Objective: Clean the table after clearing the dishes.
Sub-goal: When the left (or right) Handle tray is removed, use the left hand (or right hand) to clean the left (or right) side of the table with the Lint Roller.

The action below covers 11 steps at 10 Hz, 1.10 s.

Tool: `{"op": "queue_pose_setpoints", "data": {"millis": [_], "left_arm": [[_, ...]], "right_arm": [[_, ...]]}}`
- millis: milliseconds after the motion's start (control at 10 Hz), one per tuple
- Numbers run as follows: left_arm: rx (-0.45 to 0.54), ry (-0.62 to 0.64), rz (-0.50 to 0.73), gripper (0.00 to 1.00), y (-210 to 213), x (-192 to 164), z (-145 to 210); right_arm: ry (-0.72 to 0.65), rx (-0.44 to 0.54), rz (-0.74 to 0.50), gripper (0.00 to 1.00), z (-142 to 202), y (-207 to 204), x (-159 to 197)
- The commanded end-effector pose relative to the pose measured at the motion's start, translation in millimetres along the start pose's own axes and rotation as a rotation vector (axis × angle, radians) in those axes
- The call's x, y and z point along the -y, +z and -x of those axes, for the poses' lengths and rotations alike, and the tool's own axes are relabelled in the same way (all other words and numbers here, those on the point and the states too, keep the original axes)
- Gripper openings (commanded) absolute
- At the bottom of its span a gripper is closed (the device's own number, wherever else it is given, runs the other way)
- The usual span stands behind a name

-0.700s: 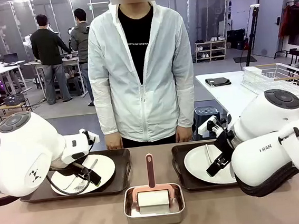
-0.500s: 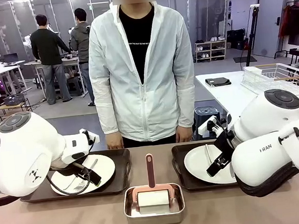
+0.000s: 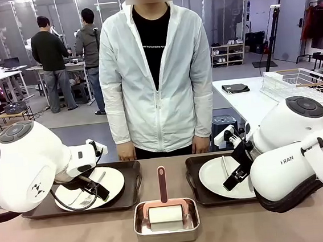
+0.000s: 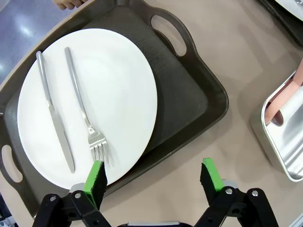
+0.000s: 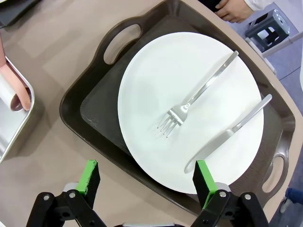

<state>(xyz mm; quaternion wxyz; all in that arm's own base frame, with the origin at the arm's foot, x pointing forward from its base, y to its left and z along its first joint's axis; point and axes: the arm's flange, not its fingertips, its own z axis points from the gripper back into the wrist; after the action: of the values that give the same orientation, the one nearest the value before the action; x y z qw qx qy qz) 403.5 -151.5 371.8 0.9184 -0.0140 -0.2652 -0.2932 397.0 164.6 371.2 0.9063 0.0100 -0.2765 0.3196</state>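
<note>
The left gripper (image 4: 152, 170) hangs with its jaws spread wide and nothing between them. One green pad is over the near rim of the left plate (image 4: 118, 94) and the other over bare table (image 3: 75, 238), so the fingers straddle the near edge of the left tray (image 4: 189, 90). That stance looks chosen for closing on the tray's rim, not for picking at the plate. The right gripper (image 5: 146, 171) mirrors it, also open and empty, with one pad over the table and one over the edge of the right plate (image 5: 156, 80), either side of the rim of the right tray (image 5: 94, 109). The dishes are not yet cleared. The left tray lies toward the table's far left corner and the right tray toward its far right corner, both close to the far edge. A fork (image 4: 83, 109) and a knife (image 4: 54, 123) lie side by side on the left plate, and another fork (image 5: 199, 92) and knife (image 5: 232, 127) on the right one, so each tray could probably go off as a single load. A steel pan (image 3: 140, 229) sits midway along the near edge, between the trays, holding a roller with a pink handle (image 3: 163, 189). It seems parked there for the wiping that comes after. The person (image 3: 154, 70) stands at the far edge with hands (image 3: 125, 153) lowered beside the trays, perhaps ready to receive them.
</note>
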Motion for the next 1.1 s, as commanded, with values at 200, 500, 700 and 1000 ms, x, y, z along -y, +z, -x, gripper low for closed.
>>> {"op": "queue_pose_setpoints", "data": {"millis": [200,500,700,1000], "left_arm": [[0.0,0.0,0.0,1.0,0,0,0],[0.002,0.011,0.081,1.0,37,-11,-40],[-0.018,0.029,0.142,1.0,65,-26,-59],[0.011,0.109,0.477,1.0,109,-81,-47]], "right_arm": [[0.0,0.0,0.0,1.0,0,0,0],[-0.047,-0.02,-0.085,1.0,-37,26,27],[-0.078,-0.019,-0.176,1.0,-60,49,45],[-0.266,0.055,-0.481,1.0,-66,96,88]]}}
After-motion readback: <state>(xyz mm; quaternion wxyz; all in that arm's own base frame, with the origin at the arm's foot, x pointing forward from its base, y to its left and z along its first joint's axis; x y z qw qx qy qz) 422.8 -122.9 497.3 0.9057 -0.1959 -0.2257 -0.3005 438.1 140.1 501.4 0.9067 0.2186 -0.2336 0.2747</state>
